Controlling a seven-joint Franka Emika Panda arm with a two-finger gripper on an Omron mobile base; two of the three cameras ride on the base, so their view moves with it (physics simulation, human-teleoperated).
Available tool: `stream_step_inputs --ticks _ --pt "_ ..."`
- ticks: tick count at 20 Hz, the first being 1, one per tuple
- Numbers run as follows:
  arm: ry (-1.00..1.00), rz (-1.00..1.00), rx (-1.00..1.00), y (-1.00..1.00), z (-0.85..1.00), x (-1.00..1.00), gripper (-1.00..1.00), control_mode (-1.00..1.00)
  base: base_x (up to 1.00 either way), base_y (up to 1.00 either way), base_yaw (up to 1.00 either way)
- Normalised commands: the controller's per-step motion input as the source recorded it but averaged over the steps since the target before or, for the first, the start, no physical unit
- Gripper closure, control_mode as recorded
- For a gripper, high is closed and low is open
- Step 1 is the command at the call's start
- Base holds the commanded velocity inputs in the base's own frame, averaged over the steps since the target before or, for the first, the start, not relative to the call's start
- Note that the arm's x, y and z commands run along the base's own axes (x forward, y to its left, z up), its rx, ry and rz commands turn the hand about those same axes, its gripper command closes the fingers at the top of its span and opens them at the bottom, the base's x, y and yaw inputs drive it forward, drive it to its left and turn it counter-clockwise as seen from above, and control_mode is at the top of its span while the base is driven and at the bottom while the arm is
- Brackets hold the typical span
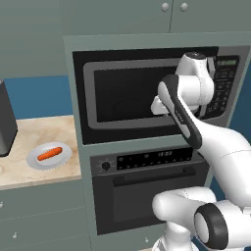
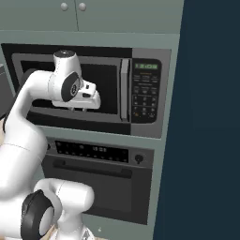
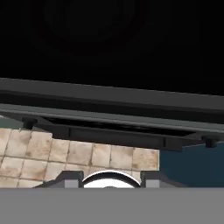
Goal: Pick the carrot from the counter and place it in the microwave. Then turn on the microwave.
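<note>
**Inspector:** Starting nearest: the arm is rising from the base and the end effector (image 2: 78,109) is hanging in front of the microwave (image 1: 157,90), close to the dark window of its door. I can tell that the fingers are parted; the hand view is showing them spread at its bottom edge.

**Supervisor:** Is it carrying anything?

**Inspector:** I am seeing nothing at it. The carrot (image 1: 49,154) is lying on a round grey plate (image 1: 34,159), which is sitting on the counter (image 1: 59,131) to the left of the appliance column and well apart from the hand.

**Supervisor:** Which step, then?

**Inspector:** In my judgement the task is standing at its start. The door is looking shut, so the hand is probably preparing to open it before the pick.

**Supervisor:** And the next move?

**Inspector:** It is calling for a hold on the vertical handle beside the keypad (image 2: 145,92), then a swing clear of the arm.

**Supervisor:** The carrot's condition?

**Inspector:** Small, orange, tapered, lying flat and slightly askew; a low, narrow grasp is going to be needed.
</note>
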Motion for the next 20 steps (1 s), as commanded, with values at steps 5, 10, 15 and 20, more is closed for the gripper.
stream_step_inputs --ticks 5,10,15,20 --pt "-0.14 0.00 0.00 -0.11 0.11 -0.05 -1.00 -1.00 0.00 0.00 0.00" --pt "-0.32 0.00 0.00 -0.31 0.27 -0.14 -1.00 -1.00 0.00 0.00 0.00" --pt "-0.35 0.00 0.00 -0.45 0.26 -0.16 -1.00 -1.00 0.00 0.00 0.00" --pt "-0.32 0.00 0.00 -0.44 0.24 -0.16 -1.00 -1.00 0.00 0.00 0.00"
